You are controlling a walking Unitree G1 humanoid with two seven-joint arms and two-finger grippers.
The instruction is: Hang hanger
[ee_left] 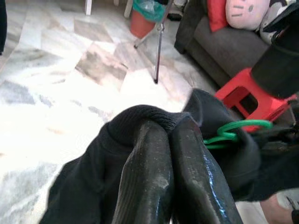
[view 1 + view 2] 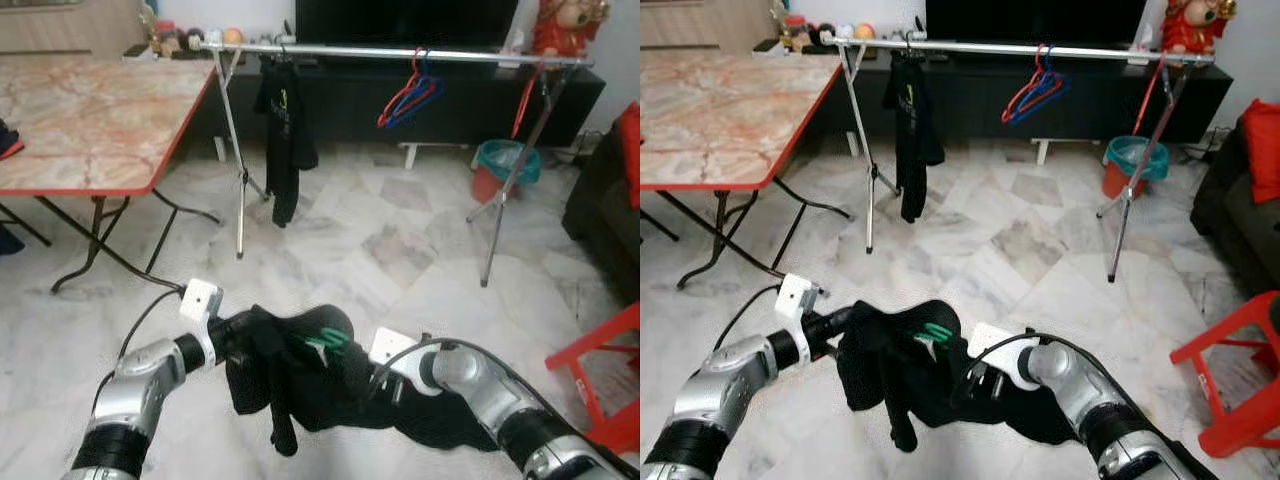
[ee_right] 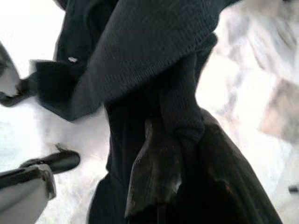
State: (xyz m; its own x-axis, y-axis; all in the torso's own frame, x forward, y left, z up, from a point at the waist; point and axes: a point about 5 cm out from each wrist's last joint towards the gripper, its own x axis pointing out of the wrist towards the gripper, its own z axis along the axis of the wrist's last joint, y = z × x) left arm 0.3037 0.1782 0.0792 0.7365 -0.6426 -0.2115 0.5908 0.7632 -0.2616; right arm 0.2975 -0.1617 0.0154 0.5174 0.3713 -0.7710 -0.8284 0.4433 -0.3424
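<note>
A black garment [image 2: 300, 390] on a green hanger [image 2: 328, 342] hangs low in front of me, held between both arms above the marble floor. My left gripper [image 2: 248, 335] is shut on the cloth at its left side; in the left wrist view the fingers [image 1: 154, 158] press together under a fold, with the green hanger [image 1: 233, 133] just beyond. My right gripper [image 2: 358, 372] is shut on the garment's right side, its fingers [image 3: 159, 172] buried in dark knit cloth [image 3: 149, 56]. The silver clothes rail [image 2: 400, 52] stands across the room, well ahead.
On the rail hang a black shirt [image 2: 283, 130] and red and blue hangers [image 2: 410, 95]. A marble-top table with a red edge [image 2: 90, 120] stands at the left. A red stool [image 2: 600, 380], a dark sofa [image 2: 600, 200] and a teal bin [image 2: 505, 165] are at the right.
</note>
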